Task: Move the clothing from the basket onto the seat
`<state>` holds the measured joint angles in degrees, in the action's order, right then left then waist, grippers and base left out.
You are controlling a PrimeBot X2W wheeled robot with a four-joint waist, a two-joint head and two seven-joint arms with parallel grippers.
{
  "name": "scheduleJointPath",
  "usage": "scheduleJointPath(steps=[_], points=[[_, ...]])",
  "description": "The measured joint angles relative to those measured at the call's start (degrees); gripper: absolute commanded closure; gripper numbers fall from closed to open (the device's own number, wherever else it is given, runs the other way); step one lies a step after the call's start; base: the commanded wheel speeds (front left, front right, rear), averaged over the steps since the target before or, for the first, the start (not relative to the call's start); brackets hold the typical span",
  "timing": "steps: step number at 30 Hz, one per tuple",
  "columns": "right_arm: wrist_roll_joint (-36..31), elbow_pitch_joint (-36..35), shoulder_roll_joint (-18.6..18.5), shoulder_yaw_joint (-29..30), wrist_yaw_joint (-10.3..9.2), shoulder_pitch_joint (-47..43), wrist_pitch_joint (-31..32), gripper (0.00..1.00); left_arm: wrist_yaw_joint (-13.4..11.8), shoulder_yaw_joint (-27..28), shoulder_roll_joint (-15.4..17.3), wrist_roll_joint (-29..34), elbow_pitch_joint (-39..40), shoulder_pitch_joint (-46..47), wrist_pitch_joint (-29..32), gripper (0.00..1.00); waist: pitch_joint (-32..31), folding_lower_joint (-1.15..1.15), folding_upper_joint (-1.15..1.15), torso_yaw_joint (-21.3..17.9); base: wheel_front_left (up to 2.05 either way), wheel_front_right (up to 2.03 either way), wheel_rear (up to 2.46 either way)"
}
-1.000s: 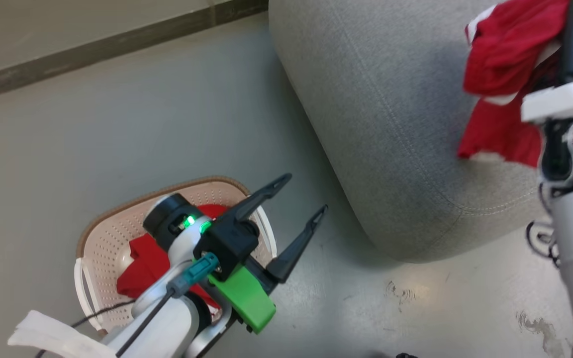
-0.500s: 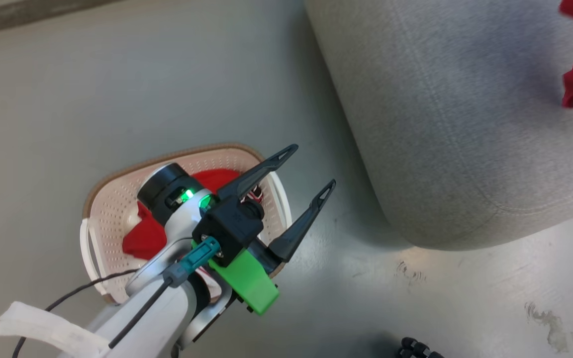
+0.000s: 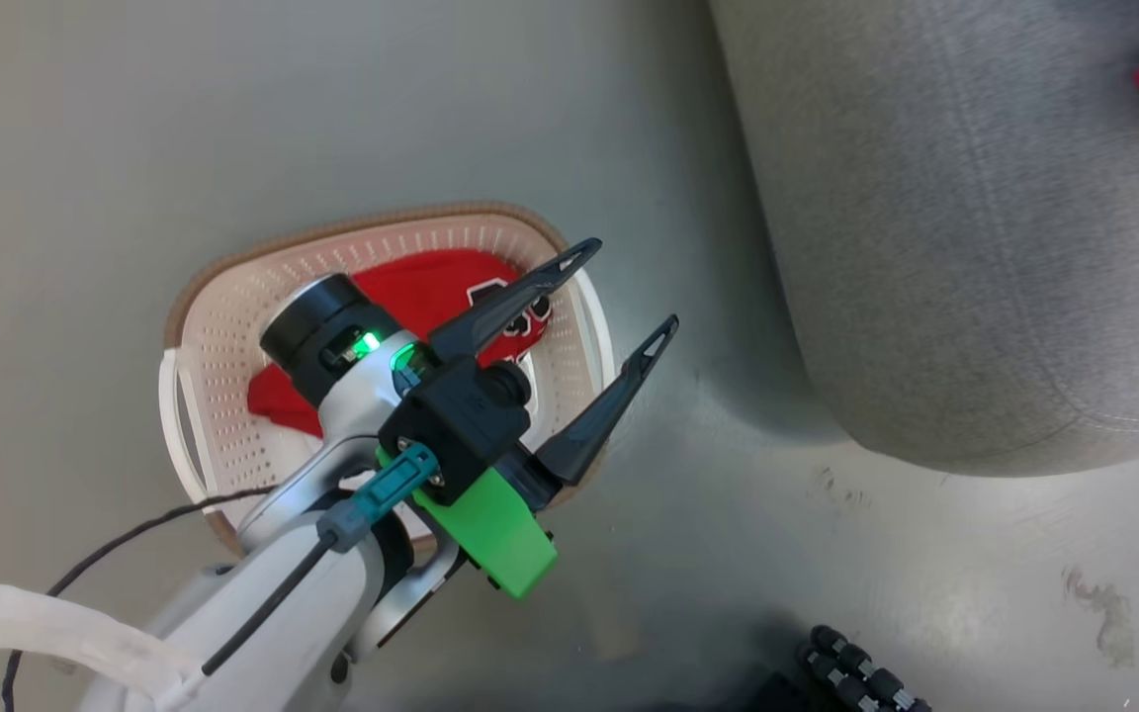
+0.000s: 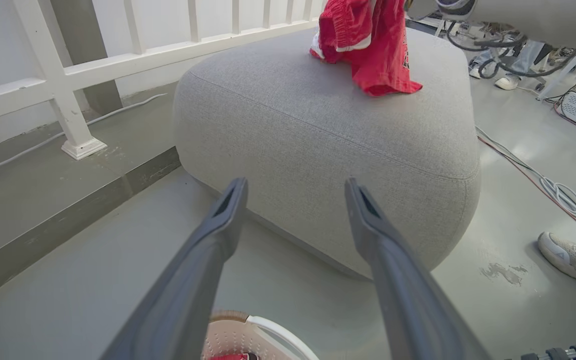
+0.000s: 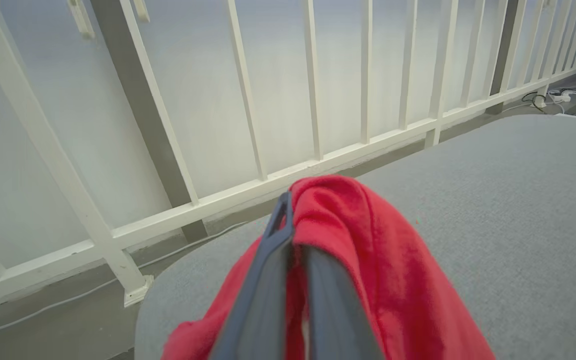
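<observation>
Right pincer [image 5: 292, 215] clamped on red basketball garment [image 4: 379, 62], hanging over grey seat [image 4: 318, 115], hem touching cushion. Left pincer [image 3: 629, 287], fingers apart, hovers above basket [image 3: 223, 297]; second red jersey [image 3: 431, 292] lies directly below, left arm nearer.

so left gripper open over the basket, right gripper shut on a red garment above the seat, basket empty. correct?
Not empty: the head view shows the basket holding a second red garment with lettering. The rest stands: left gripper open over the basket, right gripper shut on a red garment above the seat.
</observation>
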<state>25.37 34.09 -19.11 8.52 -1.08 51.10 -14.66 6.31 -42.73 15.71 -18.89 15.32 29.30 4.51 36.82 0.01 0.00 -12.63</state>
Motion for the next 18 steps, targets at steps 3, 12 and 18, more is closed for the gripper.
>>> scheduleJointPath(steps=[3, 12, 18], points=[[0.4, 2.9, 1.4, 0.0, 0.0, -0.1, 0.0, 1.0, 0.1, 0.0, 0.2, 0.0, -0.1, 0.4, 0.0, 0.0, 1.5, 0.0, 0.0, 0.4, 0.0, 0.0, 0.0], [0.5, 7.8, 2.6, 1.1, 0.07, -1.2, 0.0, 1.0, 0.5, 0.1, 1.4, 0.0, -1.8, 1.3, -0.6, 0.0, 3.2, 0.0, 0.0, 0.5, 0.0, 0.0, 0.0], [0.4, 9.0, 2.9, 1.3, 0.6, -1.2, 0.0, 0.0, 0.5, 0.1, 1.6, 0.0, -3.4, 1.3, -1.8, 0.0, 2.3, 0.0, 0.0, 0.3, 0.0, 0.0, 0.0]])
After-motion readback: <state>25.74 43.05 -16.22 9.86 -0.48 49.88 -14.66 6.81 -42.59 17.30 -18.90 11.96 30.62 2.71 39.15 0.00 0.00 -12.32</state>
